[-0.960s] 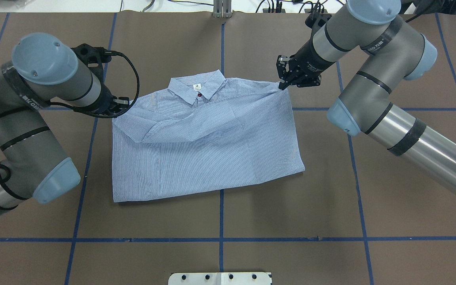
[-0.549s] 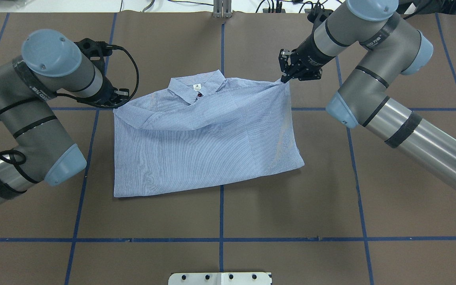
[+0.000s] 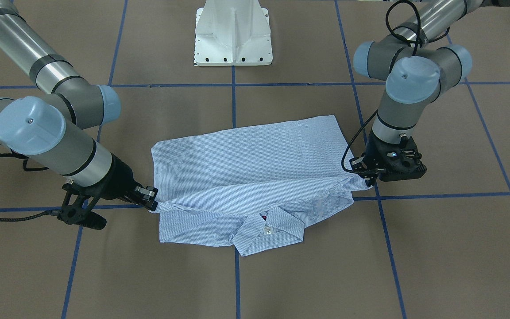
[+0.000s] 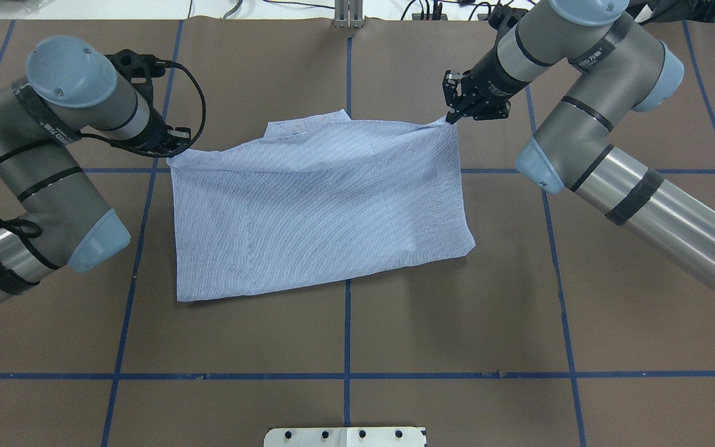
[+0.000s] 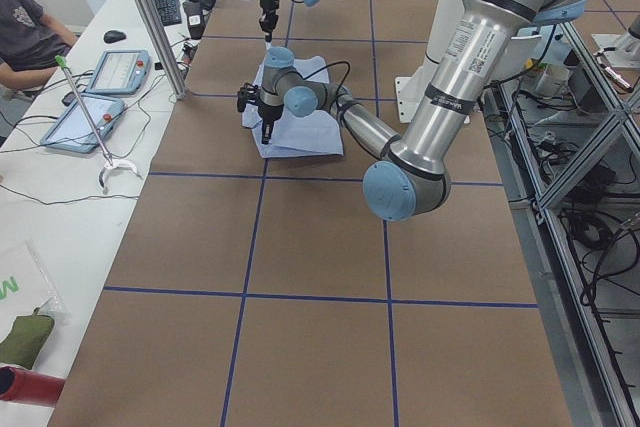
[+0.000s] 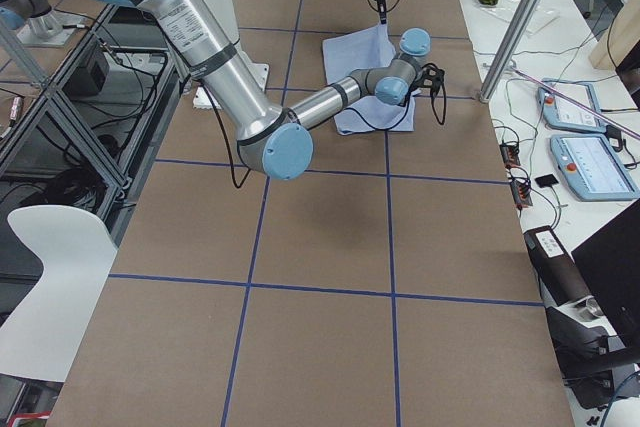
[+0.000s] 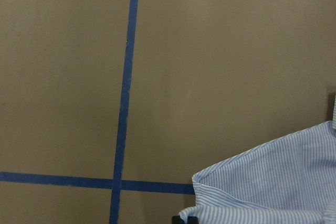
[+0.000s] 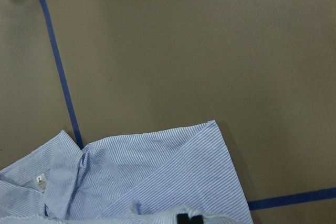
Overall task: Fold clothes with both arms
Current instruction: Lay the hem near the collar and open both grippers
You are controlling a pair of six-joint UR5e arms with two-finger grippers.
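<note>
1. Shirt (image 4: 320, 211): lies mid-table (image 4: 457, 323), folded to a rough rectangle, with the collar (image 3: 266, 232) at the end far from the robot.
2. Left claw (image 4: 174, 152): clamped on the shirt's left hem corner.
3. Right claw (image 4: 450, 119): clamped on the right hem corner.
4. Change: within the last second both corners have moved away from the robot. The cloth between them is now taut and hides the label (image 3: 268, 229) from overhead. The near edge (image 4: 320, 282) has crept away from the robot.
5. Meaning: the fold is nearly done. The likely next step is letting go of the hem.
</note>
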